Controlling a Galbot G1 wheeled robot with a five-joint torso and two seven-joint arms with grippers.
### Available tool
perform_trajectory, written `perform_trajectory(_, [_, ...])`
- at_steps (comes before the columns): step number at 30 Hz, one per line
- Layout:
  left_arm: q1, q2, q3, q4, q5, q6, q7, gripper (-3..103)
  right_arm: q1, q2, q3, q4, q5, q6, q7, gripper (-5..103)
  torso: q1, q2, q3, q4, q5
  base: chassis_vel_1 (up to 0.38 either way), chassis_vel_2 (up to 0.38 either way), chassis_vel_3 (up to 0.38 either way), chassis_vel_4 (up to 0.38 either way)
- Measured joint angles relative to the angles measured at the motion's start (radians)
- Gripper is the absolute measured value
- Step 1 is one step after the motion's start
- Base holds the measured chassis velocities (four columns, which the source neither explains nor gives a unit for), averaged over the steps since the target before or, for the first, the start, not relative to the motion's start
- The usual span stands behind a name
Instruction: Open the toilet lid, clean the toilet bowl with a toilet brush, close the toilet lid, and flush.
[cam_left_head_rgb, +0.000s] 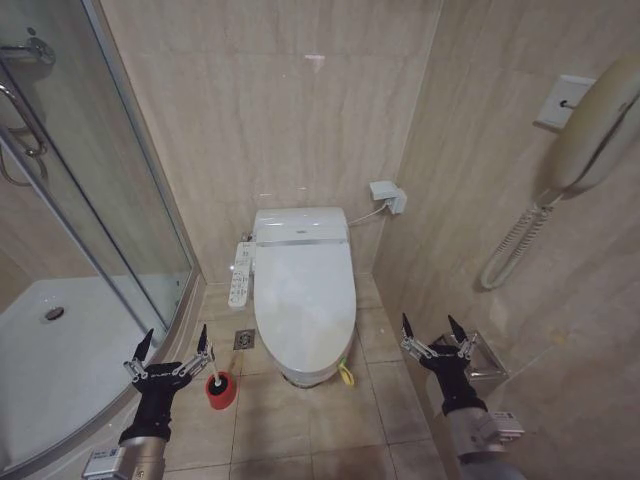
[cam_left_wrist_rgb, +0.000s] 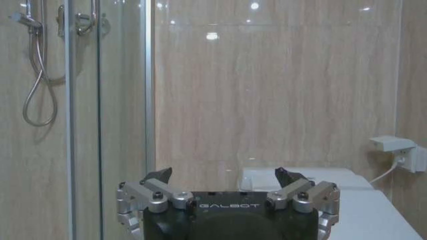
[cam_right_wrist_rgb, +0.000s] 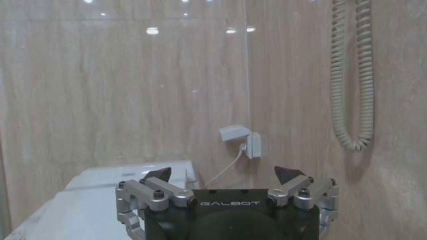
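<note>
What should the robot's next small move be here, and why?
Probably reach the right gripper toward the green-and-yellow strap at the right side of the toilet's base: the lid is shut, both sets of jaws are open and empty, and the toilet brush sits by the left gripper.

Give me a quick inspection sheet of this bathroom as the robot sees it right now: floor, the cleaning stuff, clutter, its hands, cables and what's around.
Surface: beige floor tiles, with a floor drain beside the toilet.
Job's things: toilet lid shut over the toilet bowl; button panel at its side; toilet brush upright in its red base on the floor.
Clutter: green-and-yellow strap at the right side of the toilet's base.
Grippers: left gripper open, held low near the brush; right gripper open, held low by the right wall.
Cables: cord to the wall socket; coiled cord of the wall phone.
Surroundings: glass shower door, white shower tray.
</note>
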Motion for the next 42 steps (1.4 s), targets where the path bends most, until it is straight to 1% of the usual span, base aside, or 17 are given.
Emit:
perform_trajectory(8, [0.0,0.0,0.0,0.0,0.0,0.0,0.0,100,0.022,-0.01,-0.004,-0.019,0.0,-0.004,-0.008,100,0.0,0.0,0.0,0.0001,0.0,0.03,-0.026,-0.028,0.018])
perform_trajectory(12, [0.0,0.0,0.0,0.0,0.0,0.0,0.0,100,0.03,-0.009,-0.003,-0.039,0.0,0.011,-0.012,100,0.001,0.0,0.0,0.0,0.0001,0.0,0.0,0.0,0.0])
perform_trajectory(16, [0.0,0.0,0.0,0.0,0.0,0.0,0.0,100,0.032,-0.01,-0.003,-0.052,0.0,0.026,-0.013,100,0.001,0.0,0.0,-0.0001,0.0001,-0.074,0.06,0.06,-0.069])
perform_trajectory(29, [0.0,0.0,0.0,0.0,0.0,0.0,0.0,100,0.065,-0.033,-0.006,-0.08,-0.007,0.024,-0.021,100,0.001,0.0,0.0,0.0001,-0.0001,-0.075,0.073,0.086,-0.079])
perform_trajectory(31, [0.0,0.0,0.0,0.0,0.0,0.0,0.0,100,0.072,-0.042,-0.008,-0.093,-0.021,0.024,-0.048,100,0.001,0.0,0.0,0.0,0.0,0.0,0.0,0.0,0.0])
perform_trajectory(33, [0.0,0.0,0.0,0.0,0.0,0.0,0.0,100,0.08,-0.049,-0.012,-0.105,-0.036,0.022,-0.058,100,0.0,0.0,0.0,-0.0002,0.0,0.017,-0.027,-0.025,0.009])
perform_trajectory(37, [0.0,0.0,0.0,0.0,0.0,0.0,0.0,100,0.103,-0.068,-0.025,-0.145,-0.059,0.012,-0.064,100,0.0,0.0,0.0,0.0,0.0001,0.0,0.0,0.0,0.0])
perform_trajectory(40, [0.0,0.0,0.0,0.0,0.0,0.0,0.0,100,0.131,-0.098,-0.047,-0.219,-0.084,0.011,-0.065,100,0.001,0.0,0.0,0.0,0.0001,0.0,0.0,0.0,0.0])
perform_trajectory(42, [0.0,0.0,0.0,0.0,0.0,0.0,0.0,100,0.14,-0.105,-0.053,-0.245,-0.094,0.011,-0.065,100,0.001,0.0,0.0,0.0,0.0,0.0,0.0,0.0,0.0])
